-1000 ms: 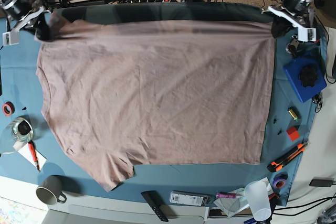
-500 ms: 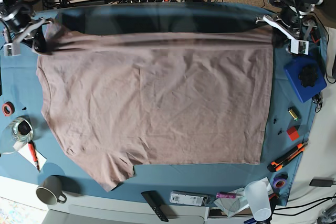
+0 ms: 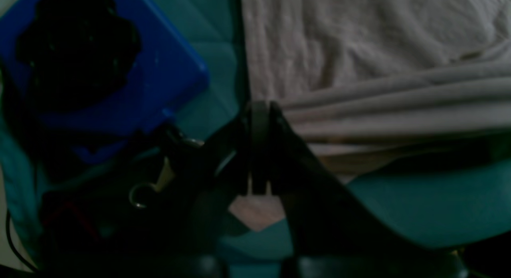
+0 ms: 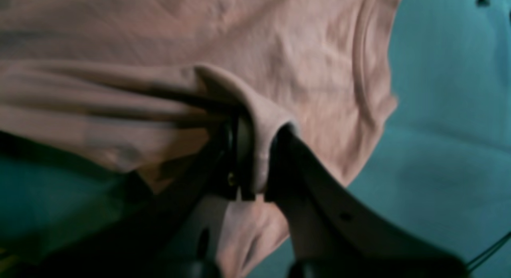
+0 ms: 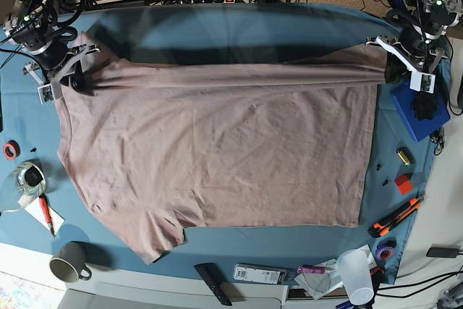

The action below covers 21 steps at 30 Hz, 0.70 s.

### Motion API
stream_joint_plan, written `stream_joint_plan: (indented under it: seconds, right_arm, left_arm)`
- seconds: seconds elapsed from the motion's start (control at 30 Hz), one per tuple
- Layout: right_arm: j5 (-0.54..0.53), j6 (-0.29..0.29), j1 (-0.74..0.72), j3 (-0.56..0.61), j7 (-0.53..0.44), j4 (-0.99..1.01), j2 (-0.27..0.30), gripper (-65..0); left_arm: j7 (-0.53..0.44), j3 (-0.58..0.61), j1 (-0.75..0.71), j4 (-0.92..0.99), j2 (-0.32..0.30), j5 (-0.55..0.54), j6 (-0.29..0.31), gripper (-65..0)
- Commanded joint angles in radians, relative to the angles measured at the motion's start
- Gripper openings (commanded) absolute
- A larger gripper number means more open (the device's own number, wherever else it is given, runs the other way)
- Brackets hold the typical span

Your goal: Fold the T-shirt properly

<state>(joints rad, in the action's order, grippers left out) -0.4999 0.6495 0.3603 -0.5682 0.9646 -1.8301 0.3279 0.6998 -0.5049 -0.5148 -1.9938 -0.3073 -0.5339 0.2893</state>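
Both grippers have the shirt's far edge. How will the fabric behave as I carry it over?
Likely floppy: the T-shirt bunches into ridges between the left gripper and right gripper. Probably light, since thin pinches lift that edge. The rest lies wrinkled on the table cloth, so it may drag and crease.
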Motion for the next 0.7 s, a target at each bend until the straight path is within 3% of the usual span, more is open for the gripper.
stream_joint_plan:
  seconds: [0.0, 0.23, 0.47, 0.67]
  right_arm:
    - [0.001, -0.014, -0.018, -0.017, -0.022, 0.007, 0.018, -65.0]
    - [0.001, -0.014, -0.117, -0.074, -0.014, 0.127, 0.037, -65.0]
    - [0.002, -0.014, -0.178, -0.074, 0.021, 0.13, 0.098, -65.0]
    - [0.0, -0.014, -0.177, -0.074, 0.031, 0.13, 0.096, -65.0]
  left_arm:
    - [-0.028, -0.008, 0.008, -0.015, -0.029, -0.014, -0.004, -65.0]
    - [-0.028, -0.008, 0.036, -0.015, -0.093, -0.028, -0.004, -65.0]
    - [-0.033, -0.008, 0.036, -0.015, -0.098, -0.029, -0.004, -65.0]
    - [-0.052, -0.008, 0.039, -0.018, -0.092, -0.114, 0.009, -65.0]
